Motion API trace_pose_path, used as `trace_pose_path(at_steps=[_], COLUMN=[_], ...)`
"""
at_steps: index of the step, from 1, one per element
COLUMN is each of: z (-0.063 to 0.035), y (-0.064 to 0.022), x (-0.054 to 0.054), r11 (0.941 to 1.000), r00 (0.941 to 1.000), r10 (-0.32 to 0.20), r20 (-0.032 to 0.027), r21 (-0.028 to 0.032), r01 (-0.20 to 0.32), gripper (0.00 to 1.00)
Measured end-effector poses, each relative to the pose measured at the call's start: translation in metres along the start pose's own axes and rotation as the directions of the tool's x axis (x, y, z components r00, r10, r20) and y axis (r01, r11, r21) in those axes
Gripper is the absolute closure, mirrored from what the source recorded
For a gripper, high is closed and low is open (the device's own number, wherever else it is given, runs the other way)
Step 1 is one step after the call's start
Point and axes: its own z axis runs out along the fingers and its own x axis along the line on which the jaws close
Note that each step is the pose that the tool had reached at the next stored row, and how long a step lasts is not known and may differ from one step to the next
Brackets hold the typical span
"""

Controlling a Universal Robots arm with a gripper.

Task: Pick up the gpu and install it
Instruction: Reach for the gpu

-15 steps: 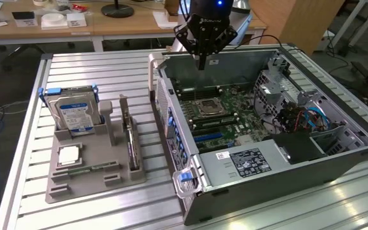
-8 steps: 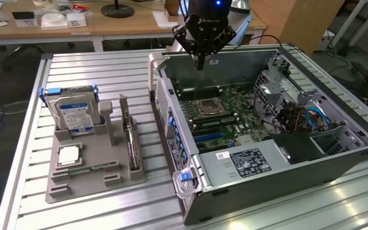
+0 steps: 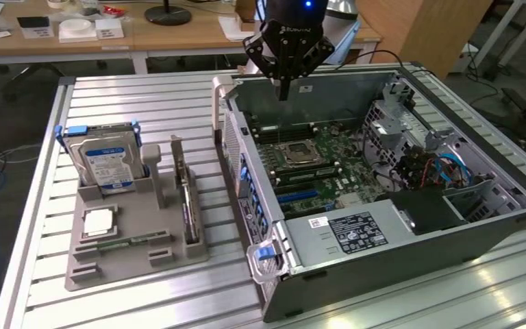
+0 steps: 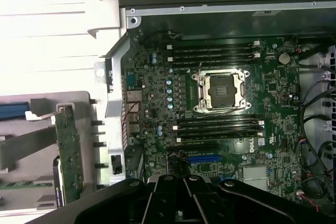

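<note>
Exterior view, big to small. Slatted aluminium table [image 3: 126,103] carries everything. Open PC case [image 3: 492,226] lies on its side on the table and takes the 3 o'clock half of the frame, inside facing up. Motherboard [image 3: 336,168] sits flat on the case floor, toward the case's 10 o'clock part. Power supply [image 3: 355,233], white-and-black label, is at 6 o'clock of the board. Cable bundle [image 3: 427,168] is at 3 o'clock of the board.

Grey parts fixture [image 3: 135,264] lies on the table at 9 o'clock of the case, just beside it; can't tell if they touch. Hard drive [image 3: 107,164], blue-white label, stands upright at the fixture's 12 o'clock end in a blue-tabbed carrier.

gpu [image 3: 183,199] stands on its long edge in a slot along the fixture's 3 o'clock side, between a grey post and the case wall, untouched.

End effector [image 3: 284,94] hangs over the case's inside, pointing down. Fingers are pressed together, nothing gripped. It's well apart from the gpu, which is at its 7 o'clock.

CPU socket [image 3: 298,154] is at board centre, with RAM slots at its 12 and 6 o'clock. Silver square chip [image 3: 98,223] lies flat in the fixture at 9 o'clock of the gpu. RAM stick [image 3: 126,241] lies just at 6 o'clock of the chip.

Wrist view: the gpu shows as a green board standing in the fixture beside the case wall. The black end effector body is near the board's blue slot [image 4: 205,158].
</note>
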Motion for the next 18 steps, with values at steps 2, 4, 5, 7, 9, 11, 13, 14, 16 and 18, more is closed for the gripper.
trace_pose_path(at_steps=[2, 4, 5, 7, 9, 11, 13, 14, 16, 18], z=[0.0, -0.0001, -0.0001, -0.0001, -0.0002, -0.0002, -0.0003, -0.0003, -0.0004, -0.0004], y=[-0.0001, -0.0002, -0.0002, -0.0003, -0.0005, -0.0006, -0.0007, -0.0008, -0.001, -0.0011], x=[0.001, 0.002, 0.003, 0.004, 0.006, 0.008, 0.01, 0.011, 0.013, 0.015], r11=[1.0, 1.0, 1.0, 1.0, 1.0, 1.0, 1.0, 1.0, 1.0, 1.0], r00=[1.0, 1.0, 1.0, 1.0, 1.0, 1.0, 1.0, 1.0, 1.0, 1.0], r10=[0.0, 0.0, 0.0, 0.0, 0.0, 0.0, 0.0, 0.0, 0.0, 0.0], r20=[0.0, 0.0, 0.0, 0.0, -0.0001, 0.0, 0.0, 0.0, 0.0001, 0.0001], r21=[0.0, 0.0, 0.0, 0.0, 0.0, 0.0, 0.0, 0.0, 0.0, 0.0], r01=[0.0, 0.0, 0.0, 0.0, 0.0, 0.0, 0.0, 0.0, 0.0, 0.0], gripper=[0.89, 0.89, 0.89, 0.89, 0.89, 0.89, 0.89, 0.89, 0.89, 0.89])
